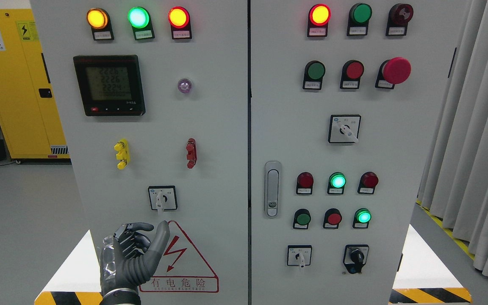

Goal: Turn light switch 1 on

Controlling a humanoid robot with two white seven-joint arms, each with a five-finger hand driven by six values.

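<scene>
On the grey cabinet's left door (210, 178) sits a small rotary selector switch (162, 198), its white knob pointing down. My left hand (151, 237), in a grey glove, is raised just below it, in front of the red lightning warning triangle (184, 262). The thumb (162, 235) stretches up and its tip ends just under the switch plate, without touching the knob. The other fingers (131, 237) are loosely bent and hold nothing. My right arm is out of view.
The right door carries more selector switches (344, 129) (299, 255) (356, 257), push buttons and lit lamps, plus a door latch (272, 188). A meter (109, 84) is at upper left. A yellow cabinet (15, 84) stands at the left, curtains (472, 127) at the right.
</scene>
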